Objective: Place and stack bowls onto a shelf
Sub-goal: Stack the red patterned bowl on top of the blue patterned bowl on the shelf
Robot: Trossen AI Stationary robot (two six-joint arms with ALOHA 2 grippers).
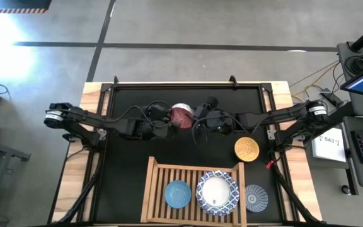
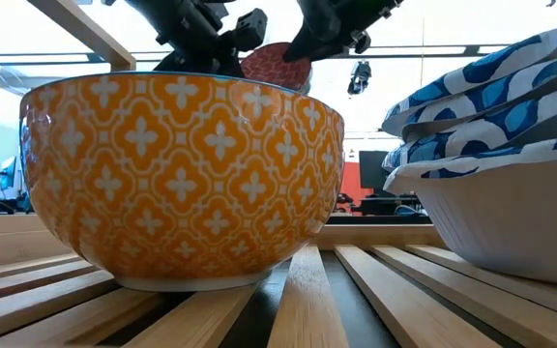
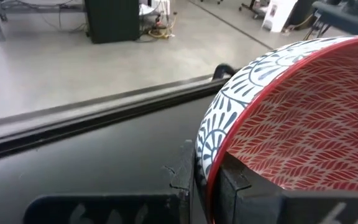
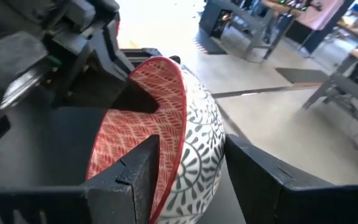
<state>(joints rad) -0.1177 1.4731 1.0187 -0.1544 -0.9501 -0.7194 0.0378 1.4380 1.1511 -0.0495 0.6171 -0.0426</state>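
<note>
High view: we hold the red bowl (image 1: 181, 116) above the desk's far middle, left tool (image 1: 164, 120) pinching its rim, right tool (image 1: 201, 118) straddling the opposite rim. We should confirm one firm grip before releasing the other, then carry it to the shelf (image 1: 192, 171).

The red bowl (image 4: 160, 149) has a red leaf-patterned inside and white outside with dark swirls; the blue-inside bowl (image 2: 187, 179) wears white crosses on orange.
</note>
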